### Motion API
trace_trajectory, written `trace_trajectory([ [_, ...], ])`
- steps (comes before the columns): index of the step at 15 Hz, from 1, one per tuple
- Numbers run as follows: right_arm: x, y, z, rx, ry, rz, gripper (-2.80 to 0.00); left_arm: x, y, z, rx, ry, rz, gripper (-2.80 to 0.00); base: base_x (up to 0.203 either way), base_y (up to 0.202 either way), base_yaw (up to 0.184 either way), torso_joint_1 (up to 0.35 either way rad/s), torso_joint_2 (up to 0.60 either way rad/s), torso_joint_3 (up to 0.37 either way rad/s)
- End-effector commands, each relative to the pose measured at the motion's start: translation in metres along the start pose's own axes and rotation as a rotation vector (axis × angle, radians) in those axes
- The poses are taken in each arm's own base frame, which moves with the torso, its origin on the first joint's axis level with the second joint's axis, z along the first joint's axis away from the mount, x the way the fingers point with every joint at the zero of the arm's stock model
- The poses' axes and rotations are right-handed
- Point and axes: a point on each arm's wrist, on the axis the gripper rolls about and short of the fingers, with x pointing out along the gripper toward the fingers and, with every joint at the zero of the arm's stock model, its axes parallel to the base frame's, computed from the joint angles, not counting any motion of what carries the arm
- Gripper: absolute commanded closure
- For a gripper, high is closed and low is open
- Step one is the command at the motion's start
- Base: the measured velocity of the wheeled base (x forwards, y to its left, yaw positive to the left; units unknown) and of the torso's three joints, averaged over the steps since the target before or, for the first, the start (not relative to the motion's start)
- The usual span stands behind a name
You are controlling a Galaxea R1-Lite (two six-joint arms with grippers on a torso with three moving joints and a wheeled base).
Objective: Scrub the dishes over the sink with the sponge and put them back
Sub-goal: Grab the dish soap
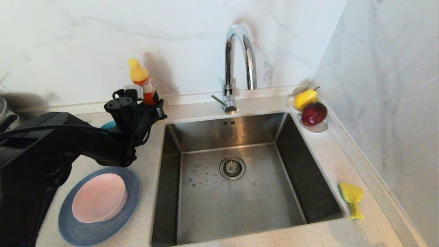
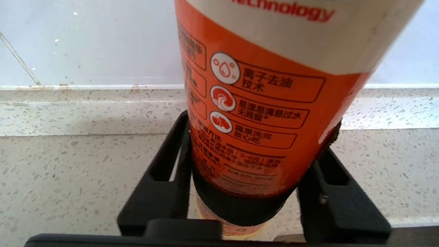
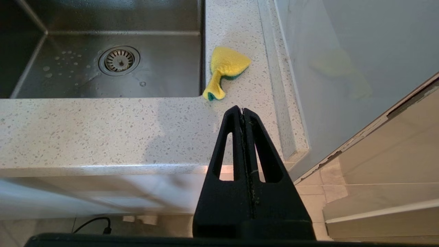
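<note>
My left end effector (image 2: 255,192) has its fingers (image 2: 164,185) pressed on both sides of the orange bottle (image 2: 253,113), low on its body, so I read it as grasping the bottle at the back of the tabletop (image 2: 79,171), near the wall. The bottle looks a bit tilted in the wrist view; I can't tell if it is lifted or on its base. To do this well I keep the squeeze firm but not crushing, since a soft soap bottle may squirt or slip, lift straight up before swinging toward the sink (image 1: 233,192), and keep clear of the tap (image 1: 240,58).

My right end effector (image 3: 244,113) is clenched on nothing, parked off the front edge of the tabletop. The sponge (image 1: 352,199) lies on the tabletop just right of the sink, untouched. The pink bowl (image 1: 99,202) sits in the blue plate (image 1: 79,230) left of the sink; a teal bowl (image 1: 109,125) peeks out behind my left arm. Fruit (image 1: 313,113) sits on a saucer (image 1: 319,128) at the sink's far right corner. No scrubbing looks started.
</note>
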Motion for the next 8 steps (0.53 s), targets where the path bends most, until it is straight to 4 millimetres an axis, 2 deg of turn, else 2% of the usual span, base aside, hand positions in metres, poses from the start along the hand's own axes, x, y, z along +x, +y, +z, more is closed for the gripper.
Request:
trace_trajectory([
  [1,0.000,0.000,0.000,-0.001,-0.002,0.000,0.00,0.001,0.000,-0.005,0.000,0.004,0.003,0.00,0.000,0.000,0.000,0.000,0.00,0.000],
  [4,0.000,0.000,0.000,-0.001,-0.002,0.000,0.00,0.000,0.000,0.002,-0.004,-0.012,0.010,0.00,0.000,0.000,0.000,0.000,0.00,0.000],
  [8,0.000,0.000,0.000,0.000,-0.002,0.000,0.00,-0.007,-0.002,0.036,-0.019,-0.073,0.034,0.00,0.000,0.000,0.000,0.000,0.00,0.000],
])
